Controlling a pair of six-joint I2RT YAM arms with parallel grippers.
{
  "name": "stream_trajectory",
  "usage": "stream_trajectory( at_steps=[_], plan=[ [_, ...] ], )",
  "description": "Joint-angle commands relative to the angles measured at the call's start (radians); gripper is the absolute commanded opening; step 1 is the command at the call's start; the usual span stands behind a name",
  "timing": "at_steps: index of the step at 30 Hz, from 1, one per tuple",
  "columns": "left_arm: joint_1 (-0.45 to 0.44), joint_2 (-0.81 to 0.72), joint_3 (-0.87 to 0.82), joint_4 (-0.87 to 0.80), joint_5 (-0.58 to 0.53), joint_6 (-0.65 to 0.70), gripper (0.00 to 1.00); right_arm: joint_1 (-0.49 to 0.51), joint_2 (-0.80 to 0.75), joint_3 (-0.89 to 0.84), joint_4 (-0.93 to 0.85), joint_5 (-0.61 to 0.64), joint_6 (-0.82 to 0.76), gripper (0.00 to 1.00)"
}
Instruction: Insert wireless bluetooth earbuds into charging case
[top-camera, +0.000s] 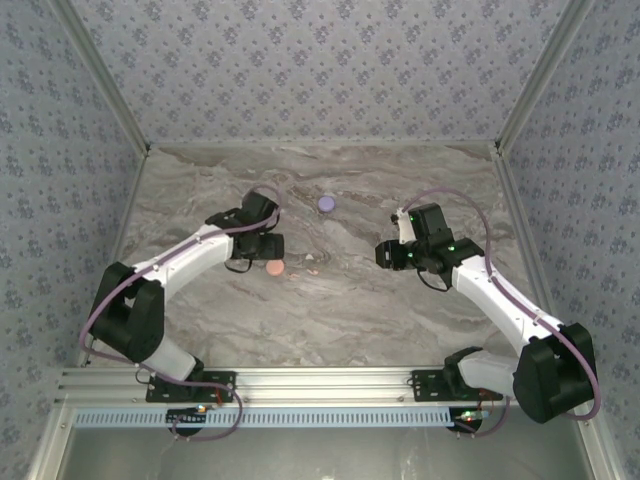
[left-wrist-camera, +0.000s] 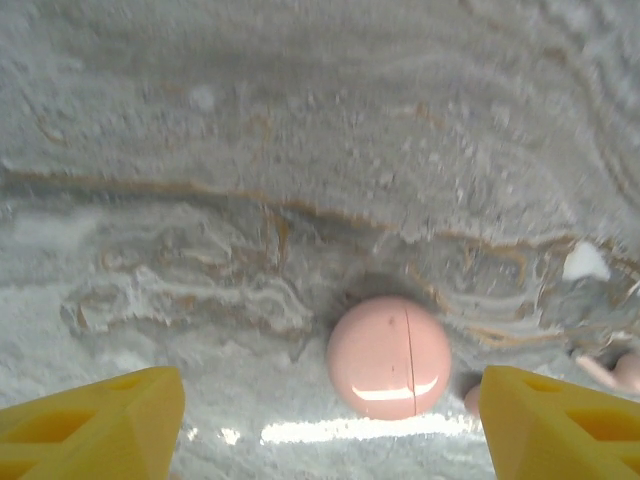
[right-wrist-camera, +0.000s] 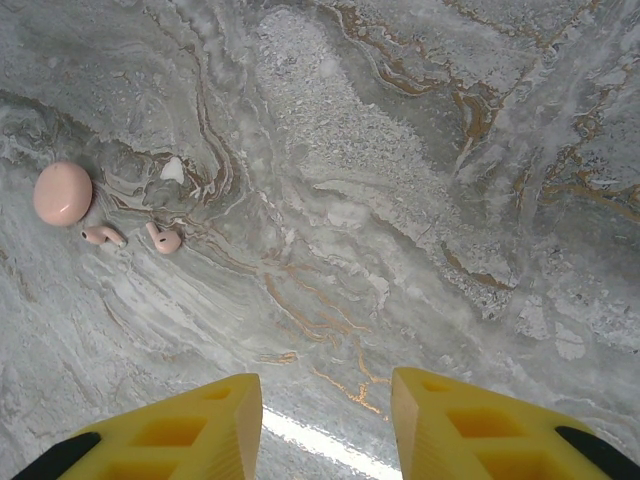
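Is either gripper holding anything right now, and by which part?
Nothing held: left gripper open near the round salmon-pink case, right gripper open above marble tabletop.

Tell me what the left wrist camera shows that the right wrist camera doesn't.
Left wrist view: the pink case close up, its seam line plain, just ahead of the open left gripper. Right wrist view: two pink earbuds lying whole on the table beside the case, well ahead of the open right gripper. Shared: the case, a white fleck near it, and the marble table.
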Motion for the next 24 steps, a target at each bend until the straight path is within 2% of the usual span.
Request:
stream_trajectory(
  at_steps=[1, 12, 24],
  plan=[
    [-0.029, -0.007, -0.024, -0.04, -0.029, -0.041, 0.78, 0.004, 0.0, 0.016, -0.024, 0.008, -0.011, 0.4],
    [-0.048, 0.138, 0.028, -0.017, 0.019, -0.017, 0.77, 0.006, -0.003, 0.008, -0.025, 0.004, -0.005, 0.4],
    [-0.054, 0.224, 0.072, -0.004, 0.061, 0.007, 0.73, 0.008, -0.011, 0.001, -0.033, 0.013, -0.005, 0.4]
  ],
)
